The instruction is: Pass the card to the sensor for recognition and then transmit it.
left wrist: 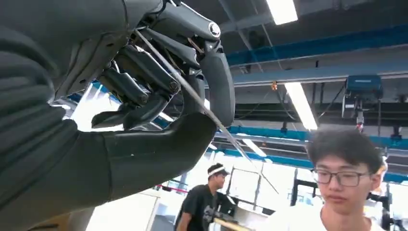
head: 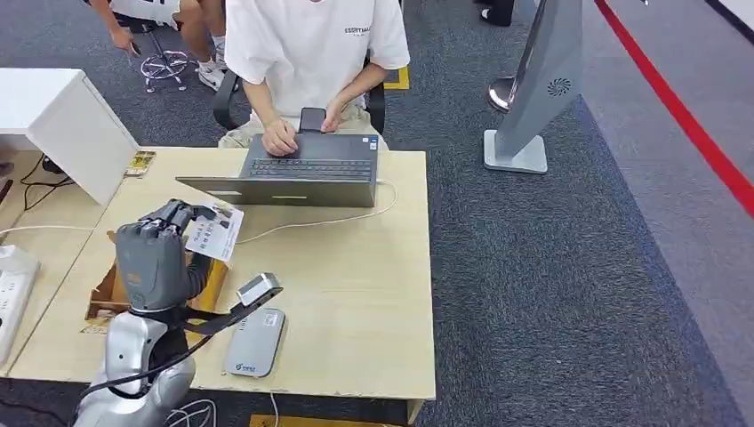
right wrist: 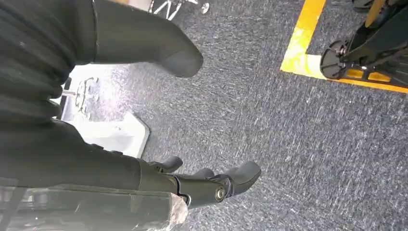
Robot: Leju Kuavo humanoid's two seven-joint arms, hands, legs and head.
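My left hand (head: 158, 246) is raised over the left part of the table and pinches a white printed card (head: 215, 231) between thumb and fingers. In the left wrist view the card (left wrist: 211, 118) shows edge-on, a thin sheet clamped in my left hand (left wrist: 159, 91). The sensor, a flat grey device, lies on the table just right of and below the card, under my left wrist's camera. My right hand (right wrist: 192, 120) hangs above grey carpet, fingers apart, holding nothing.
A person in a white shirt (head: 311, 44) sits at the table's far side behind an open laptop (head: 298, 178) with a white cable. A cardboard box (head: 111, 294) lies under my left arm. A white cabinet (head: 62, 116) stands at the left, a grey kiosk (head: 538, 89) on the floor.
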